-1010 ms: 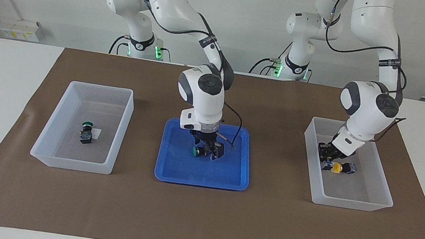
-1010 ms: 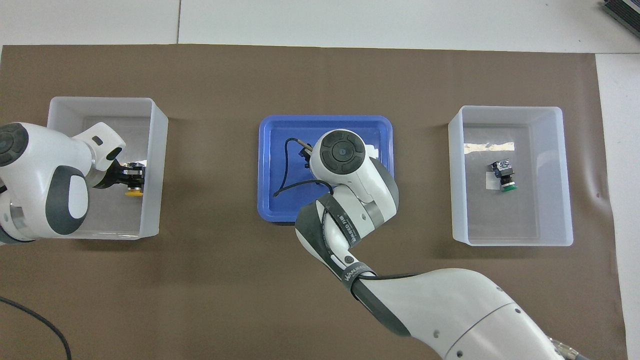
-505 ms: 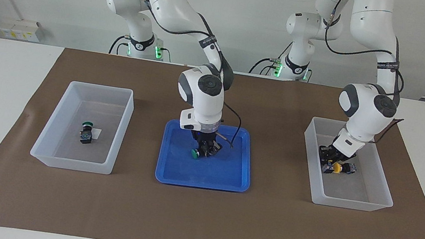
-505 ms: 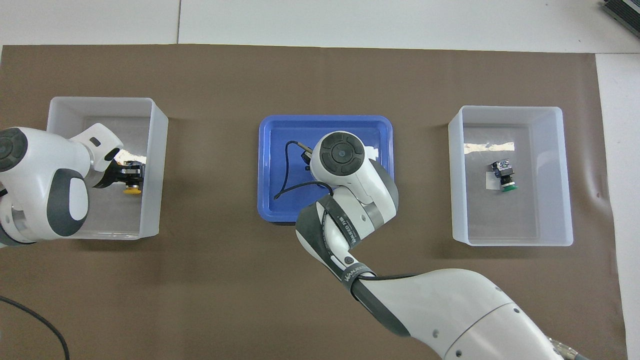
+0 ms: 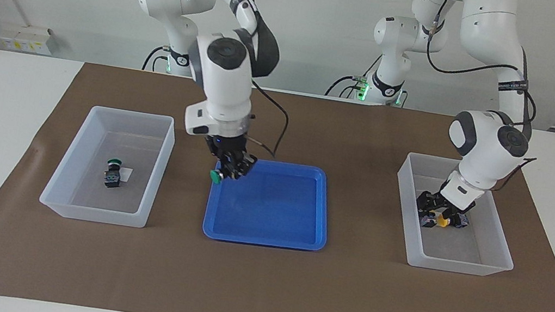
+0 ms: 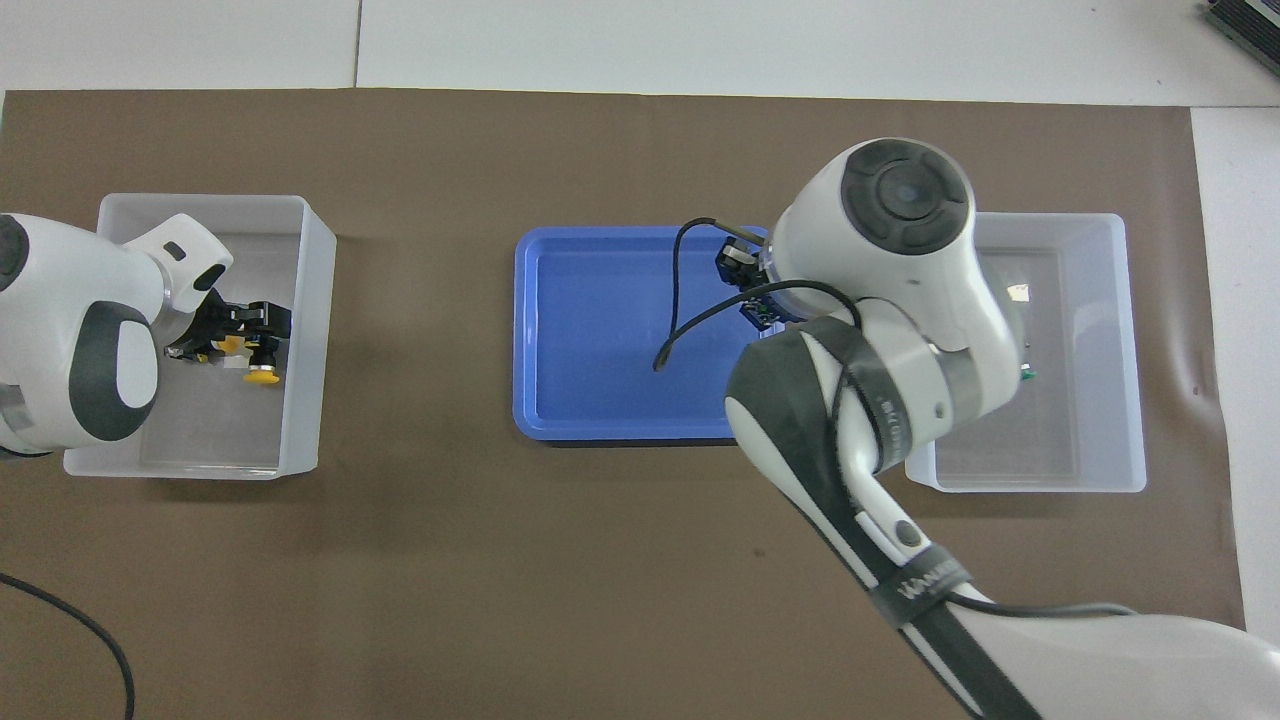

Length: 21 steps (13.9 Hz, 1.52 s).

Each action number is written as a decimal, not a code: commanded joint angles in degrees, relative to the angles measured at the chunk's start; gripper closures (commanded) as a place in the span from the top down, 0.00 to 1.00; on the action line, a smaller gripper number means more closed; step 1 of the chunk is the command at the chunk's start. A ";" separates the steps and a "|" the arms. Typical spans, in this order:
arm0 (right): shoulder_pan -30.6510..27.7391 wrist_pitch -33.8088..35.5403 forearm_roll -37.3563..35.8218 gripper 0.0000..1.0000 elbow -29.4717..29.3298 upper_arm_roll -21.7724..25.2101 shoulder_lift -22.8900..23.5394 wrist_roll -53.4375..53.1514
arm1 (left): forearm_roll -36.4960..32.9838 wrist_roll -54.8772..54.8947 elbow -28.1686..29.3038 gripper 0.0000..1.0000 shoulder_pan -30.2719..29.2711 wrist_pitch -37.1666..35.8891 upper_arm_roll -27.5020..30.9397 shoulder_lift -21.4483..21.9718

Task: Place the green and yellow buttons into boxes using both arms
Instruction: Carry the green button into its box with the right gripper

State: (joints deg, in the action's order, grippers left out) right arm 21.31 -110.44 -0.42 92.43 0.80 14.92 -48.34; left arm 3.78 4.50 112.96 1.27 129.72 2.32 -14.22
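My right gripper (image 5: 229, 170) is shut on a green button (image 5: 216, 176) and holds it in the air over the edge of the blue tray (image 5: 268, 215) that faces the right arm's end. Its wrist hides it in the overhead view. A second green button (image 5: 112, 172) lies in the translucent box (image 5: 97, 112) at the right arm's end. My left gripper (image 5: 440, 209) is low inside the other box (image 5: 498, 260), at the yellow buttons (image 5: 441, 220). The overhead view shows one yellow cap (image 6: 262, 377) on the floor beside this gripper (image 6: 235, 330) and another (image 6: 232, 343) under it.
The blue tray (image 6: 600, 330) lies mid-table between the two boxes (image 6: 315, 300) (image 6: 1120, 350) on a brown mat (image 5: 258, 285). The right arm's cable (image 6: 675, 300) hangs over the tray. My right arm covers part of the box at its end in the overhead view.
My right gripper has lifted the green button out of the blue tray and carried it toward the right arm's end. My left gripper stays low in its box and has shifted slightly.
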 commanded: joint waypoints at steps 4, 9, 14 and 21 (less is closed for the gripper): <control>-16.97 5.79 1.30 0.00 9.83 -0.62 -8.14 34.84 | -0.61 0.68 -21.53 0.85 -0.12 -23.08 0.40 -3.44; -23.68 -14.52 1.30 0.02 27.78 -0.53 -9.92 51.32 | -2.55 0.24 -34.63 0.85 0.66 -42.50 0.40 -3.44; -24.03 -20.60 1.30 0.39 32.81 -0.53 -8.08 54.74 | -7.91 -3.53 -28.88 0.89 6.37 -45.00 0.05 4.70; -24.38 -22.28 1.39 1.00 32.38 -0.62 -7.72 53.80 | -8.00 -3.10 -10.42 1.00 5.77 -36.23 -0.12 17.20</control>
State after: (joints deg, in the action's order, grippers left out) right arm -2.65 -132.04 -0.26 124.65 0.56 7.76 4.57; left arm -3.14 1.82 94.07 7.10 88.27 2.28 -2.41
